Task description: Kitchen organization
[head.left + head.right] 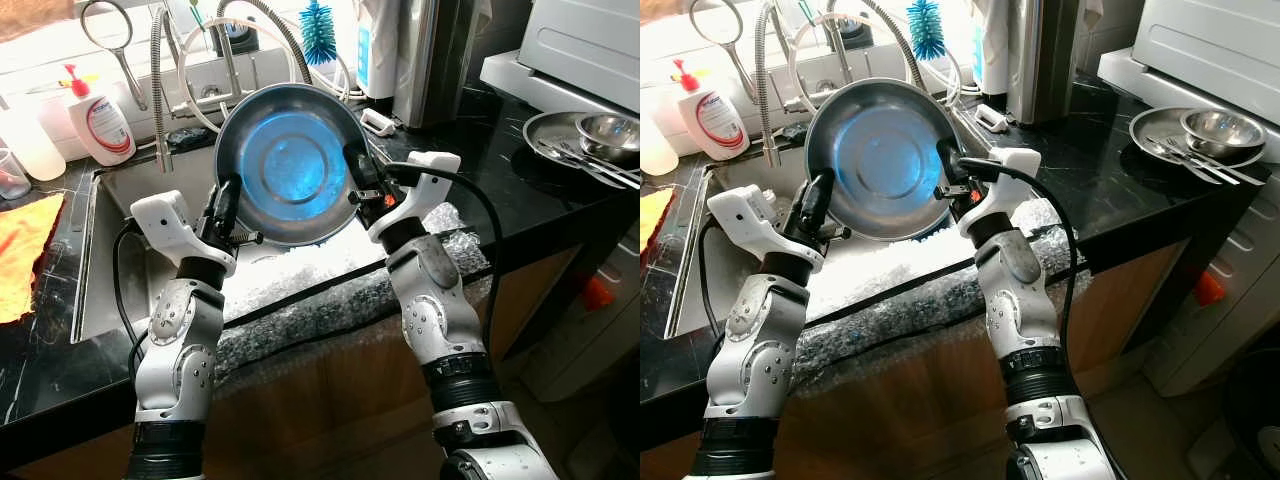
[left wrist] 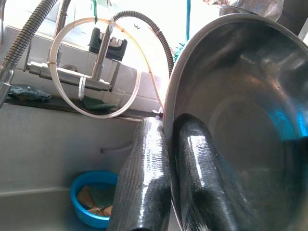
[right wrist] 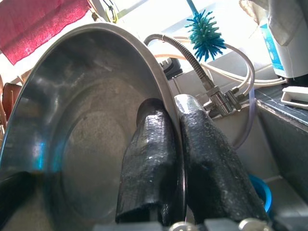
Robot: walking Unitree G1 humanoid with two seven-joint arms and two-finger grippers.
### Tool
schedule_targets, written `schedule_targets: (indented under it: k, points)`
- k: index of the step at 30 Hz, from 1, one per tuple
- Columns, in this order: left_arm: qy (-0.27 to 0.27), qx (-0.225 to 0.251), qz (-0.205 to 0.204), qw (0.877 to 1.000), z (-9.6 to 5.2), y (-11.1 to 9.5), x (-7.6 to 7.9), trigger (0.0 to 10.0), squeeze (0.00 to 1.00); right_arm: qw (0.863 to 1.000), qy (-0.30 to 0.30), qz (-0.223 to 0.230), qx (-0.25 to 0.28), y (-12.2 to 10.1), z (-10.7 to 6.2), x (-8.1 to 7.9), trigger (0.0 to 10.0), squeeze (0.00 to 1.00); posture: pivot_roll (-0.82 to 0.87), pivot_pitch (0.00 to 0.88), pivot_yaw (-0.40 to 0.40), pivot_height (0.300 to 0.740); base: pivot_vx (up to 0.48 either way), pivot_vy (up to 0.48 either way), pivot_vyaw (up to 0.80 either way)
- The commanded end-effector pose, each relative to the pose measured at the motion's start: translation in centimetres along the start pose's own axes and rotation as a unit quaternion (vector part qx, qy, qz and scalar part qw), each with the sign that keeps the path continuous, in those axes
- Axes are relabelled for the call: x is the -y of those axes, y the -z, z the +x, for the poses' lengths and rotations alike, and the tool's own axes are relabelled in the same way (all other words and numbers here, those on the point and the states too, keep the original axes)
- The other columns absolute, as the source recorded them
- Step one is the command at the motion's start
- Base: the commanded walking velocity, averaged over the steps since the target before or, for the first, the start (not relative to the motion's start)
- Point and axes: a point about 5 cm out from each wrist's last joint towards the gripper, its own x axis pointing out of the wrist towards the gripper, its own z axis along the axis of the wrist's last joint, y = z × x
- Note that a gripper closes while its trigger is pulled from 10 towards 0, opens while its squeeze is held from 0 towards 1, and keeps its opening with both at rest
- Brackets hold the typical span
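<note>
- Left gripper (image 1: 226, 196), forearm reaching forward, roughly level, pinches the left rim of the steel bowl (image 1: 290, 165), one finger on each side of the rim.
- Right gripper (image 1: 357, 172), forearm likewise reaching forward, clamps the opposite rim.
- Bowl is held on edge between them, above the sink (image 1: 130, 180), hollow facing the robot.

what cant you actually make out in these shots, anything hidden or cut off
- Sink floor behind the steel bowl: head views, hidden by the bowl that the left gripper and right gripper pinch by its rim.
- Contents of the blue tub: left wrist view, too small, partly behind a finger.
- Soap bottle label: left eye view, too small to read.
- Utensils on the steel plate: glare blurs which kind.
</note>
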Motion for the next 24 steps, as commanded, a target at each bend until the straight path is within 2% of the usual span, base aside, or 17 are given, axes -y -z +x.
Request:
schedule_targets:
  k: [1,2,3,4,19,24]
  points:
    - [0.006,0.000,0.018,1.000,0.0,-0.2,0.0,0.0,0.00,1.000,-0.025,-0.010,0.003,-0.3,0.4,-1.1,10.0,0.16,-0.16,0.000,0.103,0.740,0.000,0.000,0.00]
    - [0.006,0.000,0.017,1.000,0.0,-0.2,0.1,0.0,0.00,1.000,-0.024,-0.011,0.003,-0.3,0.5,-1.1,10.0,0.44,-0.16,0.000,0.103,0.740,0.000,0.000,0.00]
    - [0.006,0.000,0.017,1.000,0.0,-0.2,0.1,0.0,0.00,1.000,-0.024,-0.012,0.003,-0.3,0.4,-1.1,10.0,0.44,-0.15,0.000,0.103,0.740,0.000,0.000,0.00]
    - [0.006,0.000,0.017,1.000,0.0,-0.2,0.1,0.0,0.00,1.000,-0.024,-0.010,0.003,-0.3,0.4,-1.1,10.0,1.00,-0.15,0.000,0.103,0.740,0.000,0.000,0.00]
    - [-0.019,0.012,0.015,1.000,0.0,-0.3,-0.3,0.0,0.00,0.999,-0.033,-0.005,-0.001,-0.2,0.3,-1.4,10.0,1.00,-0.16,0.000,0.104,0.740,0.000,0.000,0.00]
    - [-0.060,0.042,-0.002,0.997,0.2,-1.1,-1.1,0.0,0.00,1.000,-0.029,-0.006,-0.004,-0.2,0.4,-1.3,10.0,1.00,-0.16,0.000,0.103,0.740,0.000,0.000,0.00]
